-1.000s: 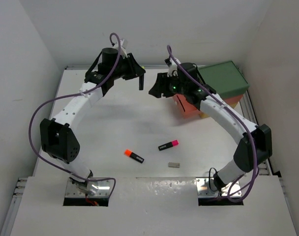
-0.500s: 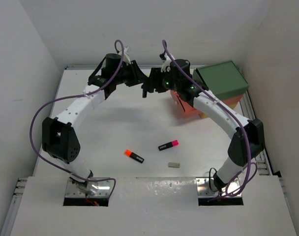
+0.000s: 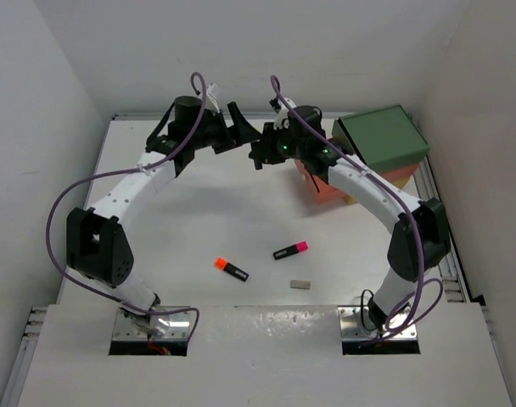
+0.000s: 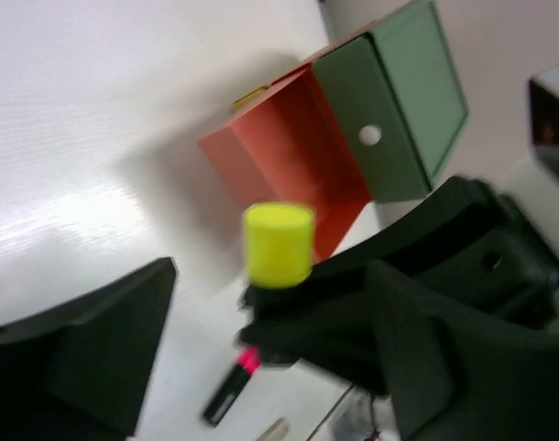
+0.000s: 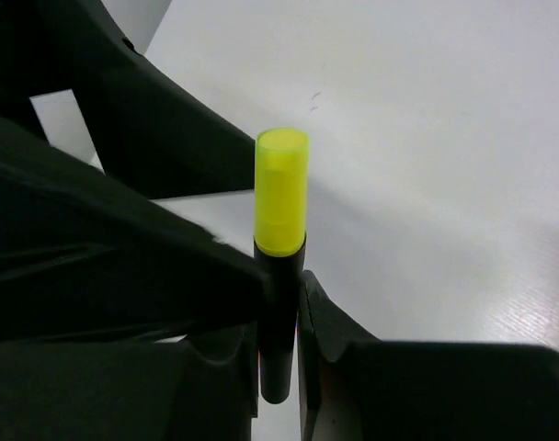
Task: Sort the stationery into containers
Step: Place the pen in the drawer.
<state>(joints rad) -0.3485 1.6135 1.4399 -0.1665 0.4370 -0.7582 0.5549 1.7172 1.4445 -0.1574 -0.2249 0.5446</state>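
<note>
A yellow-capped black highlighter point(image 5: 280, 197) stands upright between my right gripper's point(image 5: 281, 283) jaws, which are shut on its black barrel. My left gripper point(image 4: 272, 276) is open around the same highlighter point(image 4: 278, 243), its fingers well apart on either side and not touching it. The two grippers point(image 3: 241, 129) point(image 3: 257, 154) meet at the back of the table, just left of the containers: a green box point(image 3: 385, 136) over a pulled-out coral-red drawer point(image 3: 323, 185). An orange-capped highlighter point(image 3: 231, 269), a pink-capped one point(image 3: 290, 249) and a small grey eraser point(image 3: 300, 285) lie on the near table.
The white table point(image 3: 199, 212) is walled in on the left, back and right. The green box front point(image 4: 390, 110) has a round white knob. A strip of a yellow drawer point(image 3: 352, 200) shows under the coral-red one. Purple cables loop off both arms.
My right gripper moved left to meet the left one and shut on the yellow-capped highlighter. My left gripper, which had been carrying it, opened.
</note>
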